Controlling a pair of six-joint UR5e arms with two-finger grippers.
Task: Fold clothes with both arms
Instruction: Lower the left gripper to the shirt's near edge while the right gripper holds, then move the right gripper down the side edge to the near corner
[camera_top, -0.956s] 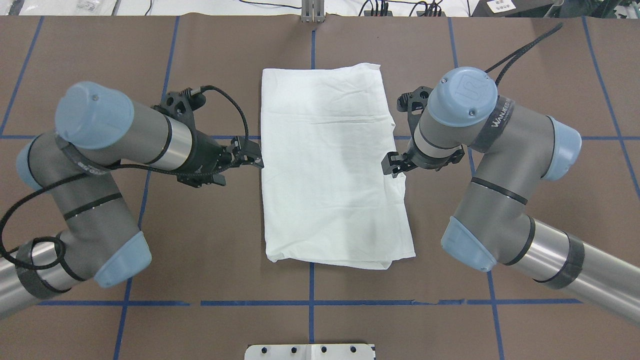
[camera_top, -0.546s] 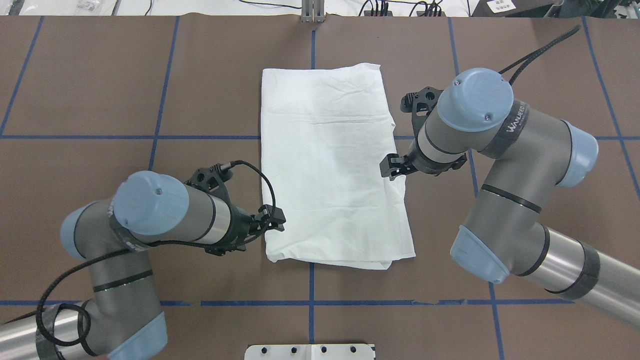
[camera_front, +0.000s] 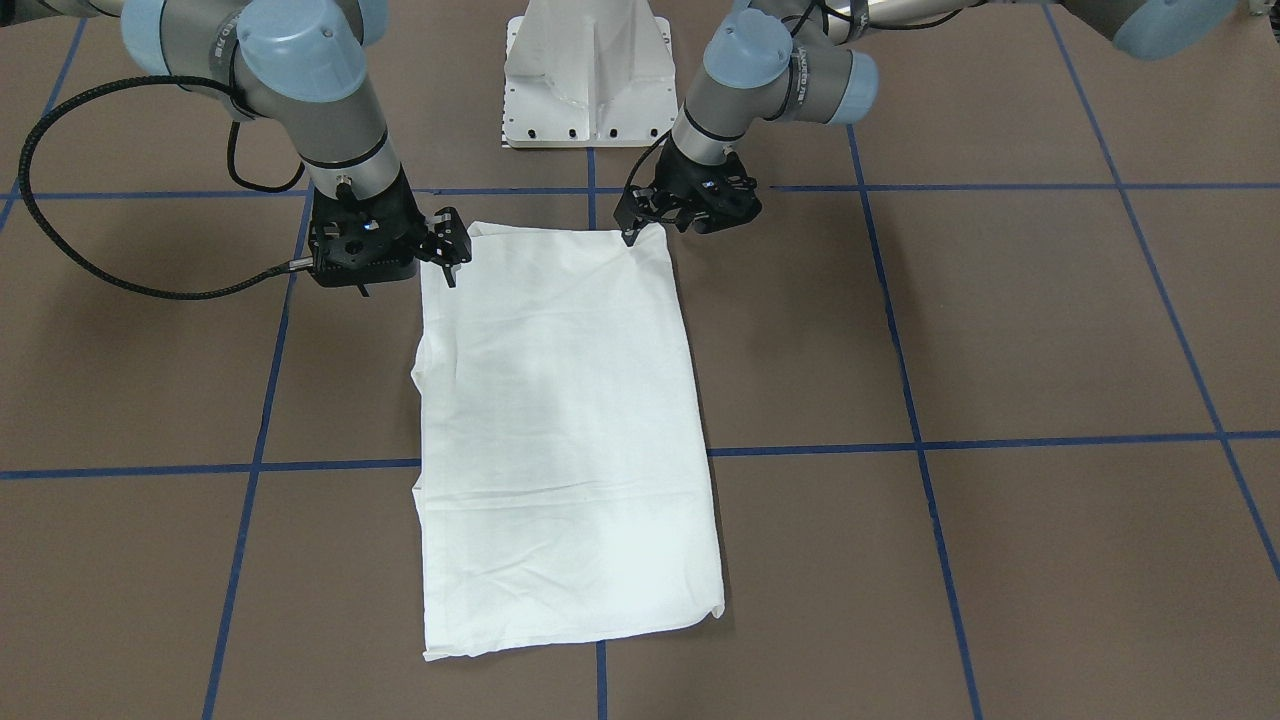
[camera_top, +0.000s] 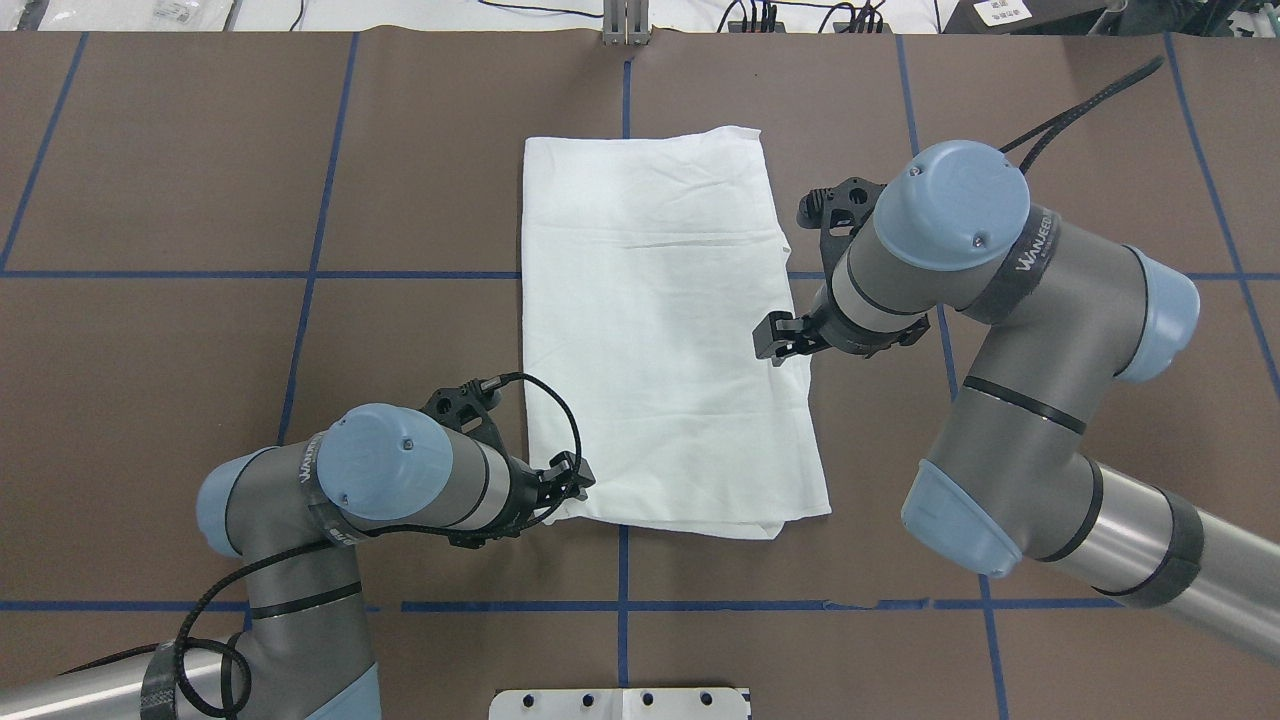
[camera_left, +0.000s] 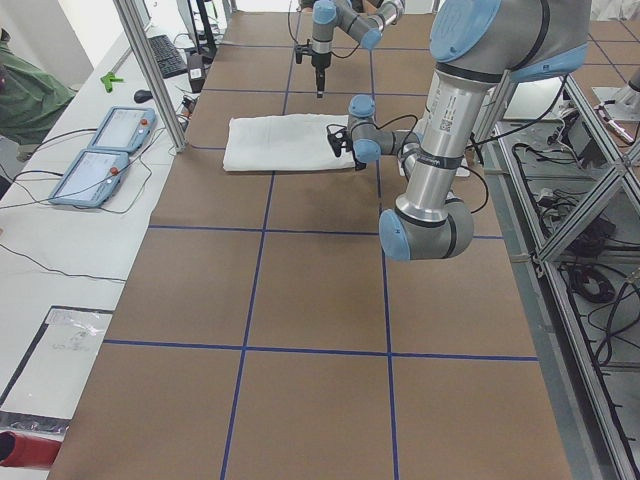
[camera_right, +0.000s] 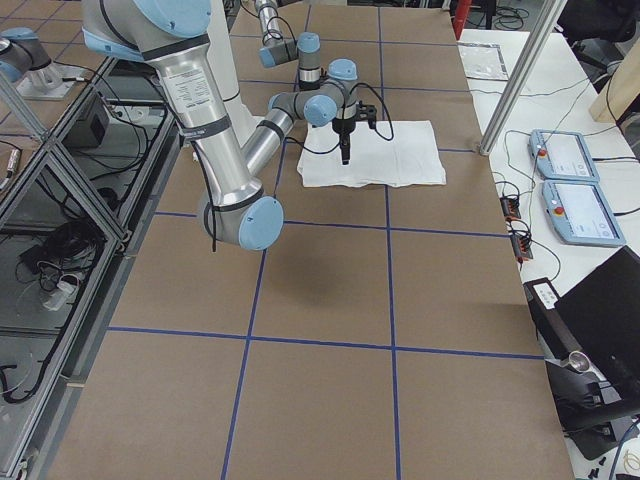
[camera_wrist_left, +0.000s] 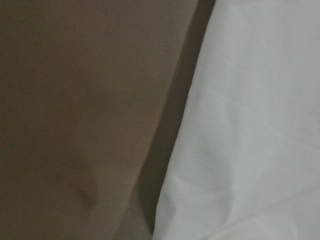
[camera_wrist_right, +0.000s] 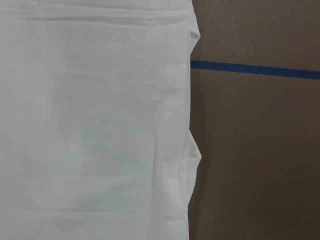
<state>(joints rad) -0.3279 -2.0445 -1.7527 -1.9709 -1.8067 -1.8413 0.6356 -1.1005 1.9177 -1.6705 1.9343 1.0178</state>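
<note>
- A white long-sleeved T-shirt (camera_top: 650, 330), folded into a flat rectangle, lay on the brown paper-covered table (camera_top: 200, 200). It sat straight out from the white metal pedestal (camera_top: 620, 705), with a strip of bare table between them. Its long sides ran away from the pedestal.
- The black two-finger left gripper (camera_top: 572, 478) was at the shirt corner nearest the pedestal, on the robot's left side, with its fingertips at the cloth's edge. The fingers were spread wide, but whether they had any cloth between them could not be made out.
- The left wrist view showed only blurred white cloth meeting brown table, close up.
- The black two-finger right gripper (camera_top: 775, 338) pointed down at the shirt's long edge on the robot's right. In the overhead view it was farther from the pedestal than the left one. Its fingers were wide open and held no cloth.
- The right wrist view showed that edge with a small notch, and a blue tape line (camera_wrist_right: 255, 70) running off from it.
</note>
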